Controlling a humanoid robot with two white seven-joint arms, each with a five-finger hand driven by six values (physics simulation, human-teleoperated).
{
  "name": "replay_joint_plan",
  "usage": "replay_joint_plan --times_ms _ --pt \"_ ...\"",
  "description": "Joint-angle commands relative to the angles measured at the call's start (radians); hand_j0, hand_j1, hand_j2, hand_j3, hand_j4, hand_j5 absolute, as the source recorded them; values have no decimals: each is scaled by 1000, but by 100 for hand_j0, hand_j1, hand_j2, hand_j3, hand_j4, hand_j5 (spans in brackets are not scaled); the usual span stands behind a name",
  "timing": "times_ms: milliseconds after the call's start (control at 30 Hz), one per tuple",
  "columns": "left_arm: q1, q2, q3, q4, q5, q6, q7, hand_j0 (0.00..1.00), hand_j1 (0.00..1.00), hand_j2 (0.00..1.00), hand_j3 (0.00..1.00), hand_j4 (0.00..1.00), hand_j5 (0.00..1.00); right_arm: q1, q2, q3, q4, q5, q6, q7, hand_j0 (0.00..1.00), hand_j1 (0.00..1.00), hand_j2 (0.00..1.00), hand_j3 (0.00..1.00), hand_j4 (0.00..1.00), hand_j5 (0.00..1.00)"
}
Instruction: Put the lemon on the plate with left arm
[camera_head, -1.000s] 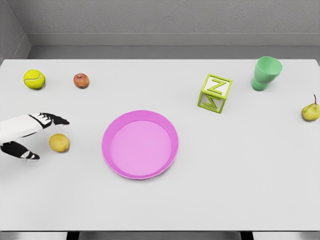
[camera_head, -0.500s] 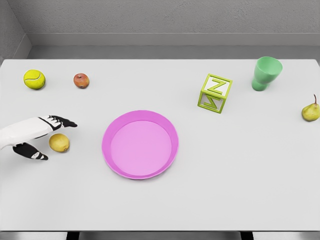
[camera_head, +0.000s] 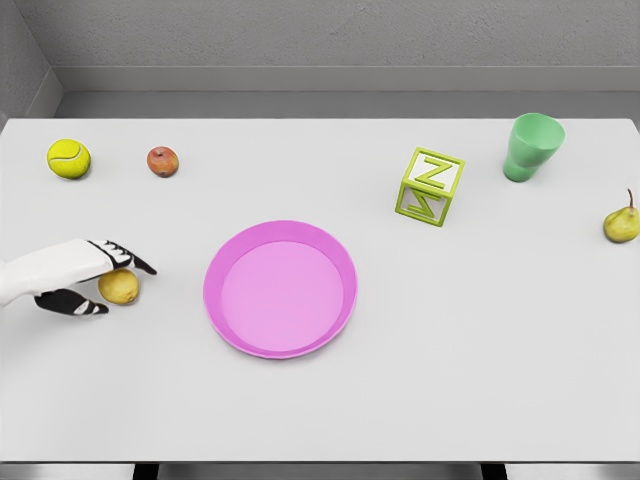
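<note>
Change: closing in since a second ago, fingers now over the lemon, thumb drawing nearer below it.
Plate (camera_head: 212, 300): lying pink on the worktop (camera_head: 450, 350), well right of the fruit.
Left hand (camera_head: 88, 273): reaching in low from the left, narrowing around the lemon, not yet gripping.
Lemon (camera_head: 122, 288): sitting on the worktop.
Risk: rolling away if nudged by fingertips before closing.

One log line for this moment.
left hand: fingers closing around small yellow lemon | lemon: on table, left of round pink plate | right arm: unseen
</note>
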Motion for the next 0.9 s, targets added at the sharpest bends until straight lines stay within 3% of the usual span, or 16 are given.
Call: replay_joint_plan --times_ms 0,167,500,800,867 --pt "0 1 -2 0 -2 2 -2 70 70 70 70 70 70 0 0 0 0 0 0 1 100 100 100 100 100 100" --pt "0 1 -3 1 -3 2 -7 68 68 68 68 68 68 0 0 0 0 0 0 0 100 100 100 100 100 100" --pt "-6 -5 -5 -2 -42 2 -7 50 50 50 50 50 50 0 0 -1 0 0 0 1 100 100 100 100 100 100" --pt "-14 -3 -3 -23 -37 2 -7 50 50 50 50 50 50 0 0 0 0 0 0 0 100 100 100 100 100 100" --pt "-38 -3 0 -25 -34 2 -7 50 50 50 50 50 50 0 0 0 0 0 0 0 100 100 100 100 100 100"
